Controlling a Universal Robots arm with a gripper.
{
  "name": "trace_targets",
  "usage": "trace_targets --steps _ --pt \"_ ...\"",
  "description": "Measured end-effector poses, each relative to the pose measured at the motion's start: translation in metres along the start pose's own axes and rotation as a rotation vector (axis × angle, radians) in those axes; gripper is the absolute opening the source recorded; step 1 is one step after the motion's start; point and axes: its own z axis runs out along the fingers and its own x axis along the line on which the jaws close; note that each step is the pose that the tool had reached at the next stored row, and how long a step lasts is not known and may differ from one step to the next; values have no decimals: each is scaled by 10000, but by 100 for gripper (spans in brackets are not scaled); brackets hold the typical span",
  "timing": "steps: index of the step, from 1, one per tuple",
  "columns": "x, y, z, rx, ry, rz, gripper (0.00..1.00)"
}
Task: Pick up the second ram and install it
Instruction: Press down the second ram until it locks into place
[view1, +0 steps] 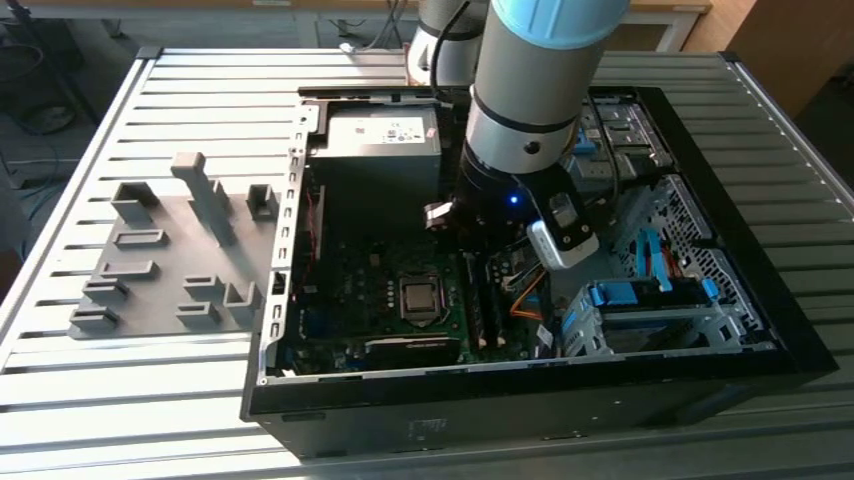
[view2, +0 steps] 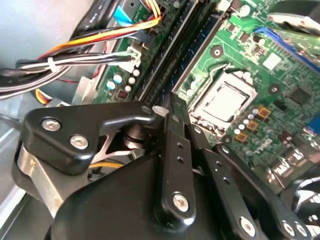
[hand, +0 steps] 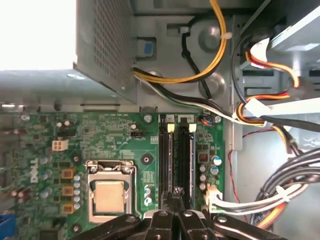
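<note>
Grey moulded plastic, the slotted holder tray (view1: 160, 270) lies on the ribbed metal table (view1: 80, 400) at the exterior view's left, and no blue stick is visible in its slots. To its right the black steel computer case (view1: 534, 385) lies open. The arm (view1: 534, 90) reaches down into it over the green motherboard (view1: 347, 280).

In both wrist views the black claw (hand: 172, 200) has its fingers clenched together, with nothing visibly between them. Their tips are over the middle part of the two long, dark memory slots (hand: 177, 155). Whether the second ram is seated in a slot under those tips I cannot tell. By my judgement the pick-up is done and the seating is under way or just finished.

Beside the slots is the square, shiny processor socket (hand: 110, 192). Bundled rubbery cables (hand: 280, 195) and a perforated drive cage (view1: 654, 320) lie further right.
</note>
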Motion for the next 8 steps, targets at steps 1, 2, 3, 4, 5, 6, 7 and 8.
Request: trace_targets --steps 1,2,3,4,5,6,7,8 --pt "0 0 -1 -1 0 0 11" --pt "0 0 -1 -1 0 0 11" --pt "0 0 -1 -1 0 0 11" --pt "0 0 -1 -1 0 -1 11" --pt "0 0 -2 0 0 0 11" --pt "0 0 -2 0 0 0 11" --pt "0 0 -2 0 0 0 11" --pt "0 0 -2 0 0 -1 11"
